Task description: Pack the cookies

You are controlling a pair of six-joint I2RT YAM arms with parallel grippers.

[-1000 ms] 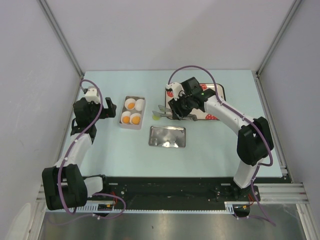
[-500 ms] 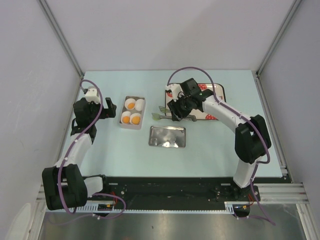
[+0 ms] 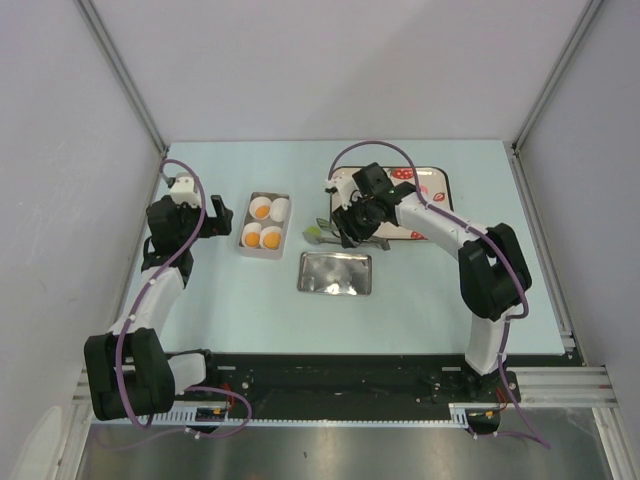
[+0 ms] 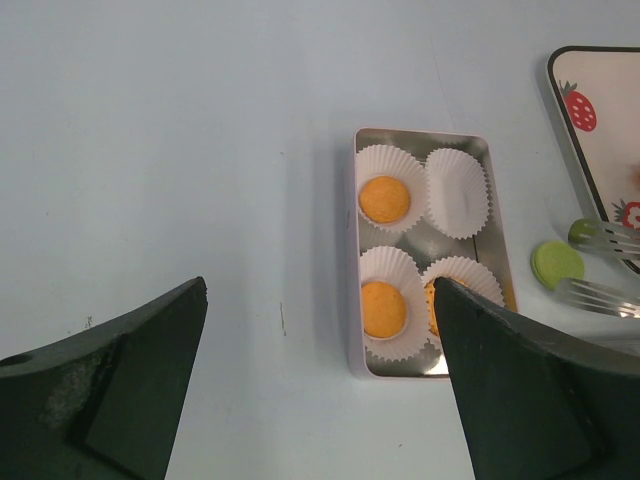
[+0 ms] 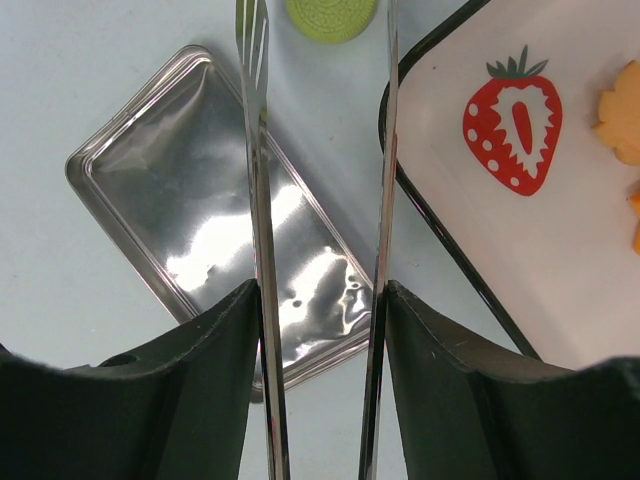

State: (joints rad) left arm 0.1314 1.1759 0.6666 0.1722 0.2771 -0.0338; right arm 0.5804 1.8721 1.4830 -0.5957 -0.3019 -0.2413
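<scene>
The right gripper (image 5: 320, 300) grips metal tongs (image 5: 256, 200) above the shiny lid (image 5: 190, 215), a green disc (image 5: 331, 12) lies by their tips, and the left gripper (image 4: 320, 290) hangs wide open near the cookies (image 4: 384, 198).

cookies (image 4: 385, 199) in tin (image 4: 353, 300); lid (image 3: 335, 273) nearer, right; tray (image 5: 470, 230) far right

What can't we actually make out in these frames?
- Cookies on the strawberry tray: cut off by the right wrist view's right edge. In the top view the right arm crosses the tray. Count unknown.
- Green disc: cut by the right wrist view's top edge; what it is, unclear.
- Tongs: tips run past that same edge.
- Third boxed cookie: left wrist view, mostly behind a finger of the left gripper.
</scene>
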